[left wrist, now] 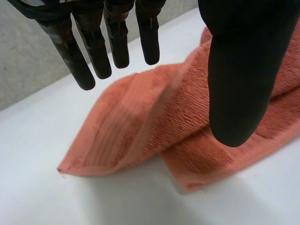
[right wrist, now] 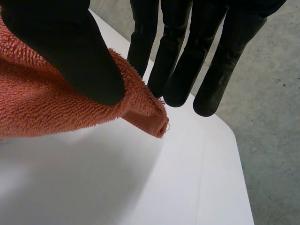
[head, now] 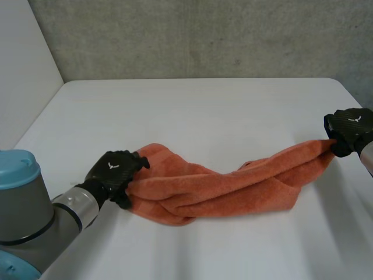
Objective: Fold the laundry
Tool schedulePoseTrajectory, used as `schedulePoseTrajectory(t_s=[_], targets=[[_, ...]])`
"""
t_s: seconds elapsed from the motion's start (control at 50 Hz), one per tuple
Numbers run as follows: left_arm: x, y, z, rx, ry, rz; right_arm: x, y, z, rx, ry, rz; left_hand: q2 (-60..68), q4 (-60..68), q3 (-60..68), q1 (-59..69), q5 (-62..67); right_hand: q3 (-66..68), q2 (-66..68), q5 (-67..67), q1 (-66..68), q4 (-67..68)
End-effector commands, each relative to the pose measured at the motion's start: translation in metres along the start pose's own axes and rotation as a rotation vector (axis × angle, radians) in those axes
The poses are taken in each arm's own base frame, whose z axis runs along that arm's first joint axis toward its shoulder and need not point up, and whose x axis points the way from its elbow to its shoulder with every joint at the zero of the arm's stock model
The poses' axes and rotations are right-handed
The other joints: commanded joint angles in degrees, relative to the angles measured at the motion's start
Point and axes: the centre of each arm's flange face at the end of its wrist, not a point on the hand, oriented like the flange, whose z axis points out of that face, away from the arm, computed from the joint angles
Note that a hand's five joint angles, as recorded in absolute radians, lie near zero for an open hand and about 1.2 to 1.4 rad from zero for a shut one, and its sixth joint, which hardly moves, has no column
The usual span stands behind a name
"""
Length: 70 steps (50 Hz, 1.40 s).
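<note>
— Left fingers (left wrist: 117,47) first?
— Straight, spread apart from the thumb, holding nothing. Hanging just over the towel (left wrist: 140,122), near its ribbed hem corner. Cannot tell whether touching.
— And the left hand (head: 112,172), seen from above?
— Sitting at the towel's left end, toward the near left of the surface (head: 192,111).
— Right fingers (right wrist: 176,70)?
— Straight, with the thumb pressing a towel corner against them. Clamped on the cloth, with the corner tip poking out past the thumb.
— And the right hand (head: 349,131)?
— Out by the far right edge of the surface, well apart from the left hand.
— Towel itself?
— Orange terry, bunched lengthwise into a rumpled band, strung between the two hands. Lying on the surface at the left and middle, rising off it toward the right hand.
— Beyond?
— Grey concrete wall (head: 204,35) behind the surface.
</note>
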Motion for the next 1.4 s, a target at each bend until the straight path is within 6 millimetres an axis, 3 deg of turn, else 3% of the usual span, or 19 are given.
schedulePoseTrajectory(t_s=[0.02, 0.16, 0.34, 0.52, 0.6, 0.68, 0.74, 0.78, 0.82, 0.84, 0.88, 0.9, 0.94, 0.98, 1.0, 1.04, 1.14, 1.28, 1.4], targets=[[0.002, 0.000, -0.009, -0.059, 0.013, -0.039, -0.001, 0.003, 0.001, -0.007, -0.006, 0.001, 2.56, 2.62, 2.44, 1.92, 2.58, 12.10, 12.55, 14.18, 25.29, 11.64], [-0.001, 0.003, -0.004, -0.060, 0.007, -0.108, -0.003, 0.005, 0.001, -0.016, -0.011, 0.002, 4.57, 4.63, 4.44, 3.93, 4.58, 12.10, 12.55, 14.18, 25.29, 11.64], [-0.006, 0.013, 0.025, -0.019, -0.001, -0.121, -0.005, 0.008, 0.000, -0.024, -0.017, 0.004, 25.09, 25.15, 24.96, 24.44, 25.10, 12.10, 12.55, 14.18, 25.29, 11.64], [-0.007, 0.014, 0.036, -0.011, 0.004, -0.114, -0.004, 0.008, 0.000, -0.025, -0.015, 0.005, 29.98, 30.04, 29.85, 29.34, 29.99, 12.10, 12.55, 14.18, 25.29, 11.64], [-0.009, 0.009, 0.039, 0.018, -0.001, -0.106, -0.004, 0.008, 0.000, -0.025, -0.013, 0.005, 56.93, 56.99, 56.80, 56.29, 56.94, 12.10, 12.55, 14.18, 25.29, 11.64], [-0.014, 0.002, 0.041, 0.070, -0.026, -0.087, -0.004, 0.007, -0.001, -0.020, -0.015, 0.006, 57.04, 57.10, 56.91, 56.40, 57.05, 12.10, 12.55, 14.18, 25.29, 11.64], [-0.021, -0.010, 0.040, 0.128, -0.052, -0.073, -0.001, 0.002, -0.002, -0.009, -0.005, 0.002, 57.04, 57.10, 56.91, 56.40, 57.05, 12.10, 12.55, 14.18, 25.29, 11.64], [-0.023, -0.019, 0.036, 0.168, -0.062, -0.059, 0.005, -0.016, -0.011, 0.042, 0.019, -0.011, 57.04, 57.10, 56.91, 56.40, 57.05, 12.10, 12.55, 14.18, 25.29, 11.64], [-0.032, -0.051, 0.019, 0.267, -0.102, -0.028, 0.010, -0.031, -0.021, 0.073, 0.033, -0.021, 57.04, 57.10, 56.91, 56.40, 57.05, 12.10, 12.55, 14.18, 25.29, 11.64], [-0.032, -0.052, 0.019, 0.267, -0.102, -0.028, 0.010, -0.031, -0.021, 0.073, 0.033, -0.021, 57.04, 57.10, 56.91, 56.40, 57.05, 12.10, 12.55, 14.18, 25.29, 11.64], [-0.040, -0.087, -0.007, 0.383, -0.149, 0.005, 0.018, -0.057, -0.042, 0.110, 0.043, -0.031, 57.04, 57.10, 56.91, 56.40, 57.05, 12.10, 12.55, 14.18, 25.29, 11.64], [-0.040, -0.087, -0.007, 0.383, -0.149, 0.005, 0.018, -0.057, -0.042, 0.110, 0.043, -0.031, 57.04, 57.10, 56.91, 56.40, 57.05, 12.10, 12.55, 14.18, 25.29, 11.64], [-0.041, -0.105, -0.021, 0.442, -0.161, 0.023, 0.027, -0.085, -0.062, 0.145, 0.053, -0.040, 57.04, 57.10, 56.91, 56.40, 57.05, 12.10, 12.55, 14.18, 25.29, 11.64], [-0.042, -0.139, -0.048, 0.565, -0.193, 0.067, 0.030, -0.099, -0.073, 0.164, 0.051, -0.046, 57.04, 57.10, 56.91, 56.40, 57.05, 12.10, 12.55, 14.18, 25.29, 11.64], [-0.042, -0.139, -0.048, 0.566, -0.193, 0.067, 0.030, -0.099, -0.073, 0.164, 0.051, -0.046, 57.04, 57.10, 56.91, 56.40, 57.05, 12.10, 12.55, 14.18, 25.29, 11.64], [-0.041, -0.164, -0.072, 0.656, -0.213, 0.103, 0.034, -0.127, -0.098, 0.198, 0.040, -0.060, 57.04, 57.10, 56.91, 56.40, 57.05, 12.10, 12.55, 14.18, 25.29, 11.64], [-0.040, -0.178, -0.087, 0.663, -0.215, 0.109, 0.034, -0.144, -0.120, 0.165, -0.012, -0.097, 57.04, 57.10, 56.91, 56.40, 57.05, 12.10, 12.55, 14.18, 25.29, 11.64], [-0.040, -0.154, -0.077, 0.462, -0.176, 0.050, 0.027, -0.124, -0.110, -0.006, -0.088, -0.240, 57.04, 57.10, 56.91, 56.40, 57.05, 12.10, 12.55, 14.18, 25.29, 11.64], [-0.040, -0.102, -0.034, 0.224, -0.119, -0.014, 0.004, -0.089, -0.073, -0.160, -0.193, -0.270, 57.04, 57.10, 56.91, 56.40, 57.05, 12.10, 12.55, 14.18, 25.29, 11.64]])
